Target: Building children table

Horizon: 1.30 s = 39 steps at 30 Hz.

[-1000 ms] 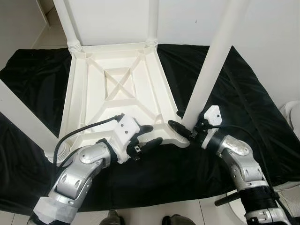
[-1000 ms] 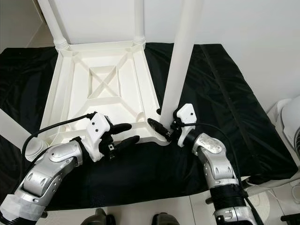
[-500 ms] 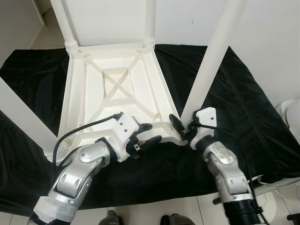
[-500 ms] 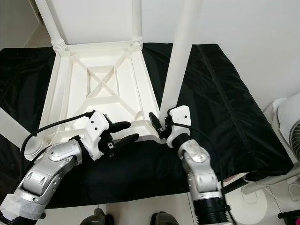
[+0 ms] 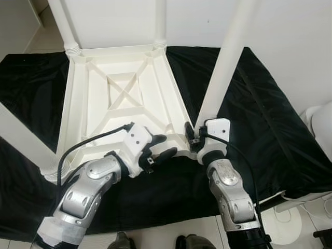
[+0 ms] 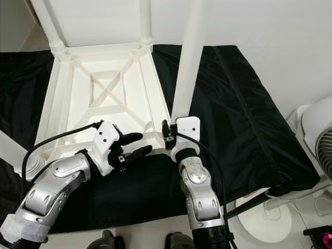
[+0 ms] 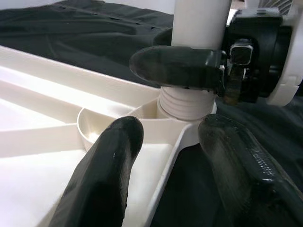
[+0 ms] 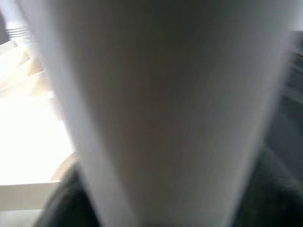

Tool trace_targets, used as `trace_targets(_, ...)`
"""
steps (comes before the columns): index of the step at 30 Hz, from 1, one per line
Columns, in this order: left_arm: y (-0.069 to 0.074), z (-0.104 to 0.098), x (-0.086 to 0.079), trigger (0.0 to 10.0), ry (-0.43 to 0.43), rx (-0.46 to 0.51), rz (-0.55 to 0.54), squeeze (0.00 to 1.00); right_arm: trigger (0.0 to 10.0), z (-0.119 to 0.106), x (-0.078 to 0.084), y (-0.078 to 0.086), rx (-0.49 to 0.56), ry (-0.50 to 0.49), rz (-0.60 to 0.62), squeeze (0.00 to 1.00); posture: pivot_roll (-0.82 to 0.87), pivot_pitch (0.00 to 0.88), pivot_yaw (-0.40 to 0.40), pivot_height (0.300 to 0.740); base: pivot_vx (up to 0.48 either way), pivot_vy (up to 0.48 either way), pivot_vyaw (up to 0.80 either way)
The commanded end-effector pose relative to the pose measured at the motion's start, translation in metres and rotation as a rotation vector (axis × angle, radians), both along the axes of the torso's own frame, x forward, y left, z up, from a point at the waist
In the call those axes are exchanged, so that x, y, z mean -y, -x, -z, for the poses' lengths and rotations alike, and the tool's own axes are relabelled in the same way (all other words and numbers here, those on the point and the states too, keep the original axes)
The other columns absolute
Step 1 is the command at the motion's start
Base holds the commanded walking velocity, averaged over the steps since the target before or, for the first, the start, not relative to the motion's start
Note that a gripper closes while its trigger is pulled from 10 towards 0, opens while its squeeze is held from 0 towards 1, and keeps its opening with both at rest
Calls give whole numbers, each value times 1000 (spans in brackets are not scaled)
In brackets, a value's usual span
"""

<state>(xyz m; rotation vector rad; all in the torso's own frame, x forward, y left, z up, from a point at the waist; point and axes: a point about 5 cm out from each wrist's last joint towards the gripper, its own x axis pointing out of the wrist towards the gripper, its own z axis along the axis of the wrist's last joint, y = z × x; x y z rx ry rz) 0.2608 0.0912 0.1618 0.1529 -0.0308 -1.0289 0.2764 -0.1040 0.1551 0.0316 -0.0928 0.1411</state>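
Note:
The white children's table (image 5: 124, 88) lies upside down on a black cloth (image 5: 259, 114). A long white leg (image 5: 223, 67) stands tilted in its near right corner socket, its threaded base (image 7: 187, 101) seated there. My right gripper (image 5: 193, 138) is shut on the foot of this leg, with one black finger (image 7: 175, 66) wrapped across it. The leg (image 8: 161, 109) sits close up in the right wrist view. My left gripper (image 5: 163, 147) is open just left of that corner. Its fingers (image 7: 102, 179) straddle the table's near rim without holding it.
Two more legs stand at the far corners (image 5: 61, 26) (image 5: 160, 21), and one at the near left (image 5: 21, 137). A white fan (image 6: 316, 129) stands on the floor to the right. The cloth's front edge lies just before my feet (image 5: 187, 243).
My right forearm has swung leftward, from the leg's right side to directly in front of it, gripper staying at the leg's foot. The view has shifted slightly. The left gripper has held still.

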Motion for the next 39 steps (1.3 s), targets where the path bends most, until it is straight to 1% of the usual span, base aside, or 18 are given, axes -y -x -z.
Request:
trace_targets(1,-2,3,-2,10000,-14,-4,-24,0,10000,-1,2,1,-12,-38,-8,1000,-100,96,11,740,0,0,0)
trace_targets(6,-2,4,-2,10000,-16,-3,-24,0,10000,-4,12,2,-1,-40,-30,1000,-101,90,8,740,0,0,0)
trace_targets(7,-1,4,-2,10000,-18,-7,-21,0,10000,-4,14,2,-8,-24,-83,765,-100,86,6,740,0,0,0)
trace_targets(8,-1,5,-2,10000,-19,-15,-20,0,10000,-3,20,3,-11,-8,-148,0,-101,80,5,740,0,0,0)
trace_targets(9,-1,5,-2,10000,-19,-15,-20,0,10000,-3,20,3,-11,-8,-148,0,-101,80,5,740,0,0,0)
trace_targets(10,-1,6,-1,10000,-19,-20,-19,0,10000,-3,24,3,-13,2,-194,0,-101,80,5,740,0,0,0)
trace_targets(12,-2,6,-1,10000,-20,-24,-22,0,10000,-2,31,3,-6,56,-264,0,-102,79,5,740,0,0,0)
trace_targets(14,-4,6,0,10000,-20,-27,-23,0,10000,1,36,1,-6,119,-377,0,-105,64,8,740,0,0,0)
trace_targets(15,-4,6,0,10000,-20,-27,-23,0,10000,1,36,1,-6,119,-377,0,-105,64,8,740,0,0,0)
trace_targets(18,-5,5,2,10000,-21,-29,-22,0,10000,2,40,-1,2,165,-454,0,-103,57,11,740,0,0,0)
trace_targets(20,-6,5,3,10000,-18,-40,-18,0,10000,2,42,-7,-1,182,-538,0,-104,51,14,740,0,0,0)
trace_targets(25,-4,6,5,10000,-24,-52,2,0,10000,1,42,-17,4,234,-607,0,-101,42,19,740,0,0,0)
trace_targets(28,0,7,7,10000,-17,-78,46,0,10000,3,41,-23,-12,249,-655,0,-96,34,21,740,0,0,0)
trace_targets(29,2,7,9,10000,-17,-82,70,0,2314,7,42,-25,-31,249,-673,0,-91,29,17,740,0,0,0)
trace_targets(30,2,7,9,10000,-17,-82,70,0,2314,7,42,-25,-31,249,-673,0,-91,29,17,740,0,0,0)
trace_targets(31,4,7,10,10000,-20,-73,86,0,0,9,43,-25,-41,250,-680,0,-88,26,15,740,0,0,0)
trace_targets(36,6,8,10,10000,-26,-60,94,0,0,14,45,-26,-49,249,-698,0,-88,24,15,740,0,0,0)
trace_targets(39,3,9,11,10000,-28,-69,78,0,0,19,52,-23,-64,213,-678,0,-95,17,17,740,0,0,0)
